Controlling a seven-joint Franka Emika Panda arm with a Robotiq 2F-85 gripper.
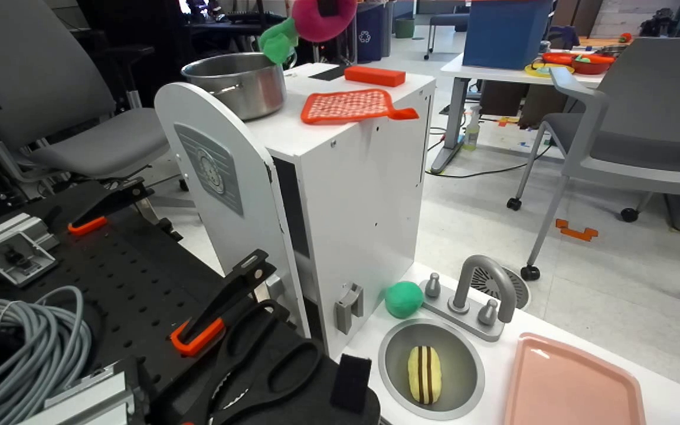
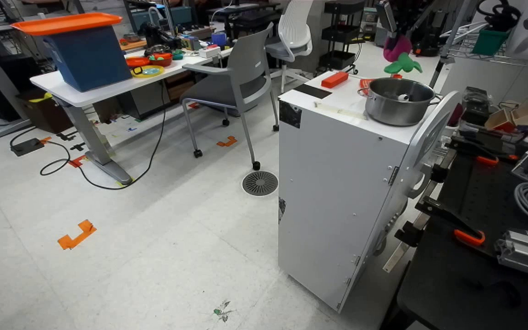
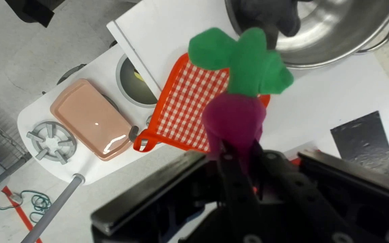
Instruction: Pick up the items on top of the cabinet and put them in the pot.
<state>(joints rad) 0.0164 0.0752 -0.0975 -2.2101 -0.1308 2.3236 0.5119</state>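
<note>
A magenta plush vegetable with green leaves (image 3: 235,114) hangs from my gripper (image 3: 240,152), which is shut on its magenta end; it also shows in both exterior views (image 1: 323,26) (image 2: 397,49). It is above the white cabinet (image 1: 369,189), near the steel pot (image 1: 257,94). The pot (image 2: 392,110) stands on the cabinet top. A dark grey object (image 3: 272,13) lies in it, partly out of frame. A red checked pot holder (image 1: 349,106) lies on the cabinet with its loop over the edge. A red block (image 2: 334,79) lies behind it, mostly hidden in the wrist view.
The cabinet's rounded door panel (image 1: 222,153) rises beside the pot. Below stand a toy sink (image 1: 458,407) holding a yellow striped item (image 1: 425,375), a green ball (image 1: 404,299), a tap (image 1: 481,277) and a pink tray (image 1: 576,383). Black clamps (image 1: 228,295) are on the black table.
</note>
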